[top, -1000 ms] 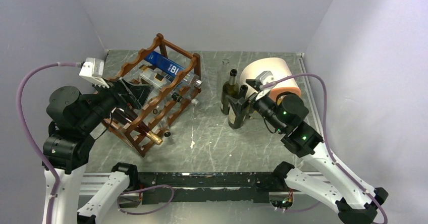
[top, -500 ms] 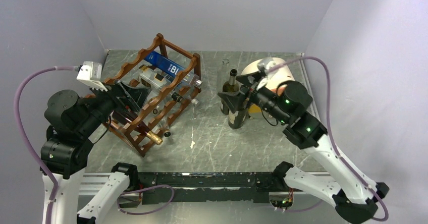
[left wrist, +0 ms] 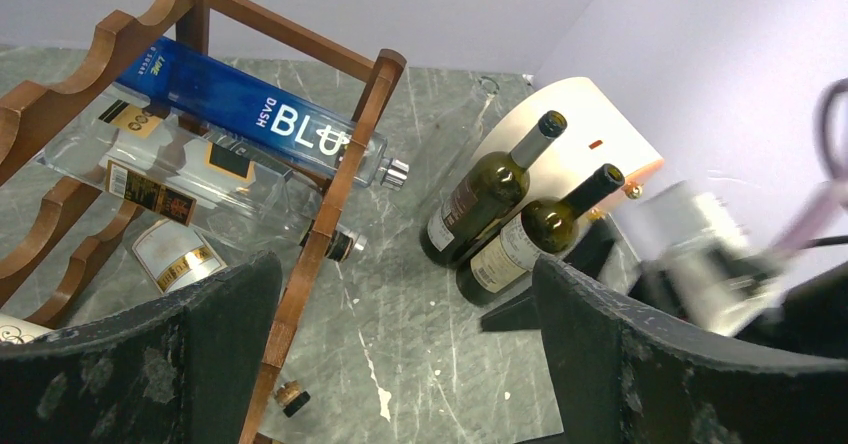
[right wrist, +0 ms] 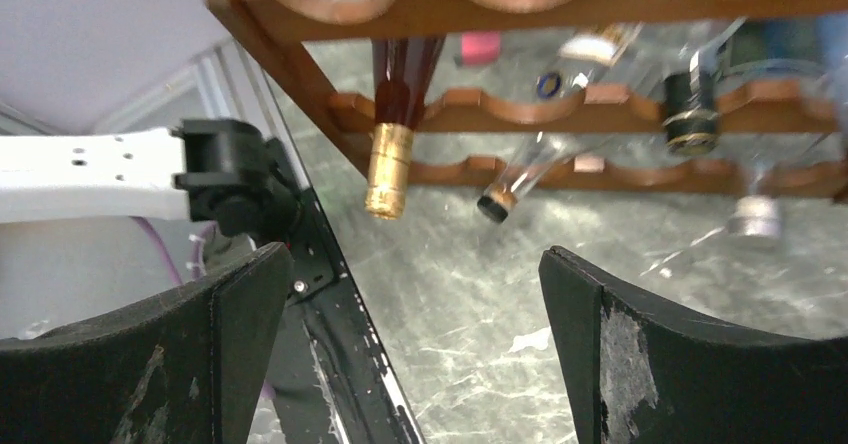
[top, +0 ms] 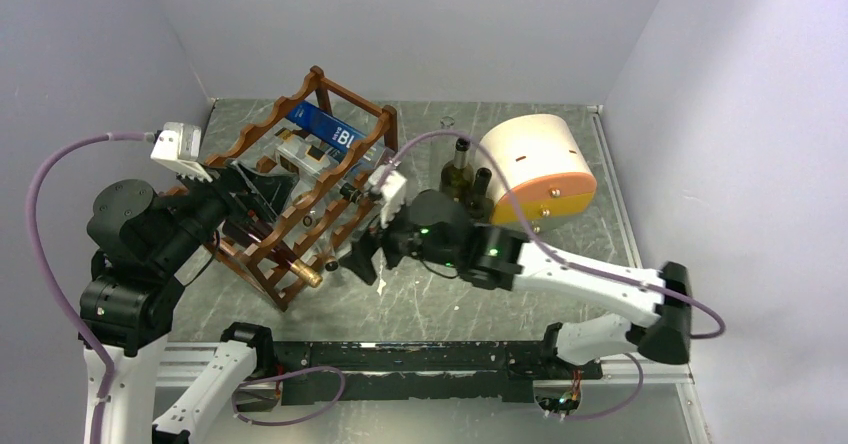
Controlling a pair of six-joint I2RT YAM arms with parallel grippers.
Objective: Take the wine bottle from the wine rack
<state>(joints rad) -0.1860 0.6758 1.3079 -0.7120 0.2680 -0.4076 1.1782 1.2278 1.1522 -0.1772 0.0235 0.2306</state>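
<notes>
Wooden scalloped wine rack (right wrist: 480, 4) (gold-foiled wine bottle (right wrist: 395, 114) inside); left gripper (left wrist: 408, 269), right gripper (right wrist: 415, 256) spread.

One wine rack (left wrist: 335, 189), one drum box (top: 530, 149), two robot arms, left (top: 150, 234) and right (top: 590, 276), and seven wine bottles (right wrist: 388, 169) counted.
Four necks poke from the rack across the upper half of the right wrist view: one gold-foiled, one dark-tipped (right wrist: 497, 202), one black-capped (right wrist: 690, 114), and one silver-capped (right wrist: 755, 219). Others may lie hidden. Two dark green standing bottles are side by side right of centre in the left wrist view, one (left wrist: 480, 204) behind the other (left wrist: 530, 244).
</notes>
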